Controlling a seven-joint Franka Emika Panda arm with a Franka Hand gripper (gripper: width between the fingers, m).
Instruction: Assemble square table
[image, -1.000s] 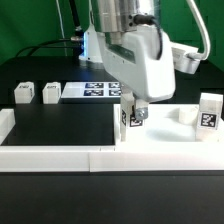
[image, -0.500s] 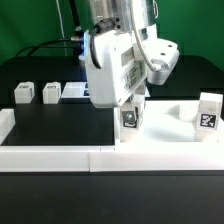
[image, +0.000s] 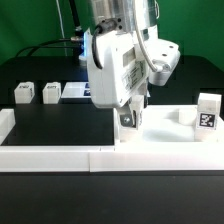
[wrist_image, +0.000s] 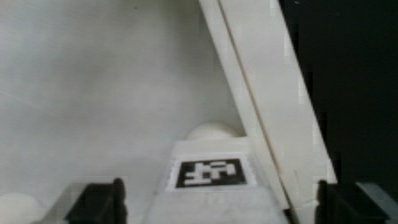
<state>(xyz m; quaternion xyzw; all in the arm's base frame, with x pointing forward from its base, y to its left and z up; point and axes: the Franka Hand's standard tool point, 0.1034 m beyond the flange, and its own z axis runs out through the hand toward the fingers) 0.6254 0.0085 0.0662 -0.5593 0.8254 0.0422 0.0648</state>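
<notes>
White plastic top (image: 172, 132), a square tray, lies on the black worktop (image: 60, 125) at the exterior view's right, against the low white wall (image: 60, 157) that runs along the near side. The arm stands over the top's edge on the exterior view's left, with the tool (image: 131, 110) pointing down. Directly under the tool a tagged leg (image: 129, 120) rests on the top, just inside the raised rim.

In the wrist view the tool (wrist_image: 217, 205) shows as two dark fingers (wrist_image: 102, 200), one on each side of the leg (wrist_image: 210, 172), whose black-and-white tag faces the camera. The fingers stand apart with the leg between them. They do not pinch the leg but merely flank it. A small rounded white knob (wrist_image: 214, 131) shows just beyond the tag, touching the rim (wrist_image: 258, 100), but whether it belongs to the leg or to the top (wrist_image: 89, 90) cannot be told. Beyond the rim lies the worktop (wrist_image: 365, 80).

A second leg (image: 208, 112) stands upright at the top's far end, at the exterior view's right, its tag towards the camera. A third leg (image: 23, 94) and a fourth leg (image: 50, 93) lie side by side on the worktop at the exterior view's left, well apart from the top. The marker board (image: 76, 91) lies just beside the fourth leg, partly hidden by the arm.
</notes>
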